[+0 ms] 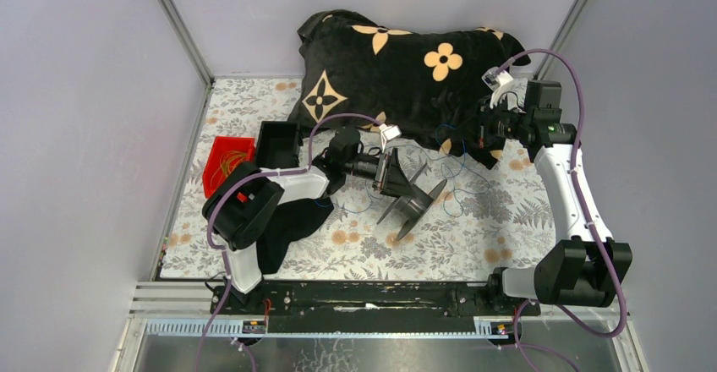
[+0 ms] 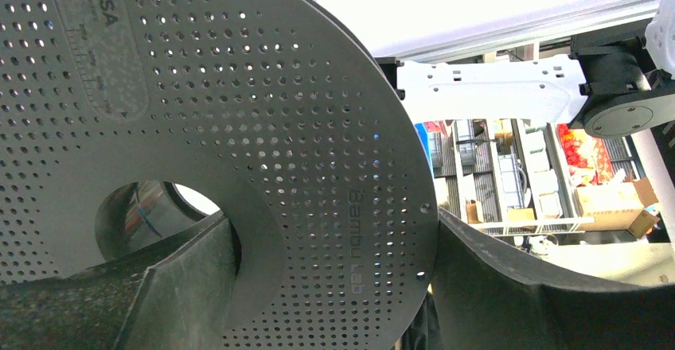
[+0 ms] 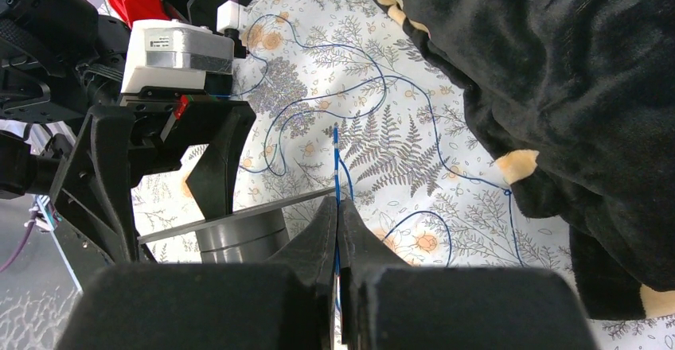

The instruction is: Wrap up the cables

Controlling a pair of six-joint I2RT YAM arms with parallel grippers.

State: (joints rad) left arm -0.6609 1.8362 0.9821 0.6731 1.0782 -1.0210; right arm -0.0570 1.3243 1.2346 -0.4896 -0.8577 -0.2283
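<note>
1. Left tool point(image 1: 391, 176): its jaws stand wide and clamp the large black perforated disc-shaped plastic spool point(image 1: 414, 196). One finger passes through the hub opening and the other sits outside the flange rim. The spool is held tilted, low over the floral-patterned surface point(image 1: 507, 211).
2. Thin blue flexible cables point(image 3: 337, 163): these lie in loose, wandering loops on the surface between the spool and the far blanket, and one strand rises to the right tool.
3. Right tool point(image 3: 338, 223): it is pinched closed on that blue strand, beyond the spool and beside the blanket's edge.
4. Black plush blanket with tan flower motifs point(image 1: 406, 76): this is heaped at the far end, with the cable running just beside its hem.
5. Progress, as a judgement: both grasps are in place. The grey core visible from the right wrist shows no clear turns, so nearly all the winding appears to remain.
</note>
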